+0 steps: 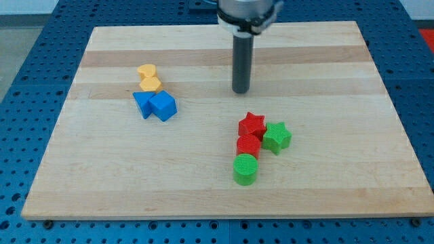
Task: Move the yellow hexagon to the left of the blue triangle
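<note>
The yellow hexagon (150, 84) sits at the view's upper left, just below a yellow heart-like block (146, 70) and touching it. Right under the hexagon lies the blue triangle (142, 104), with a blue cube (163, 106) against its right side. My tip (241, 91) stands on the board well to the right of this cluster, apart from every block, roughly level with the hexagon.
A second cluster lies at the view's lower right: a red star (251, 125), a red cylinder (248, 145), a green star (277, 137) and a green cylinder (245, 169). The wooden board (339, 190) ends at a blue pegboard surround.
</note>
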Tool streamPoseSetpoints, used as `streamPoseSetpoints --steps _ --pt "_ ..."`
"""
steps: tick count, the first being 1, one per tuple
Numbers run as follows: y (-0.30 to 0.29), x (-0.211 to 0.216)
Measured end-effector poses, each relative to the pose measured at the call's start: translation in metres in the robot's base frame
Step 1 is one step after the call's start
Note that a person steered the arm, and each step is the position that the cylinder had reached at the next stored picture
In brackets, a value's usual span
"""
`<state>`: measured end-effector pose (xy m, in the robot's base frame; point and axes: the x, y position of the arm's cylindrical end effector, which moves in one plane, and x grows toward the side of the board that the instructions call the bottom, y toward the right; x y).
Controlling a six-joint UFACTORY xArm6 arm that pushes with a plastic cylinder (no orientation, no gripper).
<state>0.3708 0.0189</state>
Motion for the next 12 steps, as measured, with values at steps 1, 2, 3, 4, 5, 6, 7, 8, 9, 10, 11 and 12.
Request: streamPoseSetpoints --steps 1,2,3,4,5,6,7,8,9,10,11,12 --pt "-0.004 0.000" --pt "-0.056 0.000" --pt "-0.071 0.000" --pt "-0.096 0.000" --pt "-0.117 0.001" --pt "-0.130 0.004" --pt "-0.136 0.007" --pt "-0.136 0.007" --pt "-0.145 0.007" --pt "-0.156 0.007" --pt "-0.168 0.007" --pt "-0.180 0.007"
